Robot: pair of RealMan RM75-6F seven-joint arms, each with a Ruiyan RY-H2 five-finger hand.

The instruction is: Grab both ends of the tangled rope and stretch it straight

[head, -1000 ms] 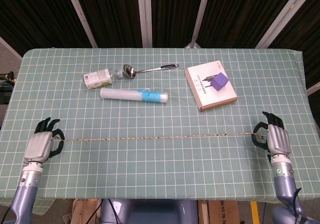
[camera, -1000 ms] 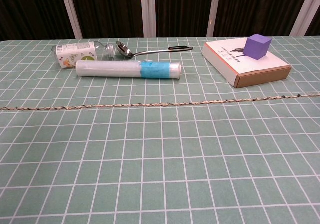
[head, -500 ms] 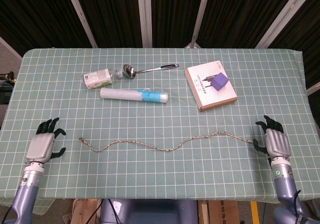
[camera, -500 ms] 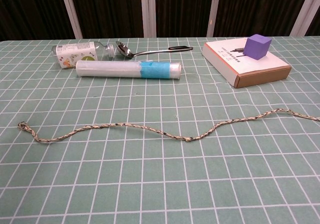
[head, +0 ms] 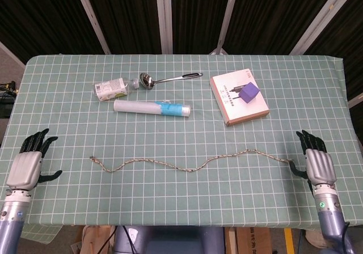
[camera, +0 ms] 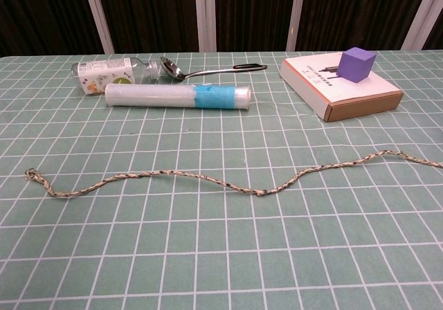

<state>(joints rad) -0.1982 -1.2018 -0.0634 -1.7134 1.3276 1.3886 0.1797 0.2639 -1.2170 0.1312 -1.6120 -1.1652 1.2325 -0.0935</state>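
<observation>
1. The thin braided tan-and-dark rope [head: 190,164] lies loose on the green grid-patterned tablecloth [head: 181,208], in the near half of the table. Its long axis runs left to right across the robot's front, in gentle waves rather than a straight line.
2. In the head view the rope's left end sits well apart from the left hand [head: 27,162]. Its right end reaches to just beside the right hand [head: 316,162]; whether they touch I cannot tell.
3. The left hand moves above the table near its left edge, fingers spread apart, holding nothing.
4. The right hand moves above the table near the right edge, fingers extended and apart, gripping nothing.
5. In the chest view the rope [camera: 228,181] has a small loop at its left end and rises toward the right edge of the picture; neither hand shows there.
6. Farther back lie a clear plastic tube with a blue band [head: 152,108], a small labelled clear bottle [head: 112,88] on its side, a metal spoon with a dark handle [head: 167,79], and a flat white box [head: 238,97] with a purple cube [head: 248,92] on top.
</observation>
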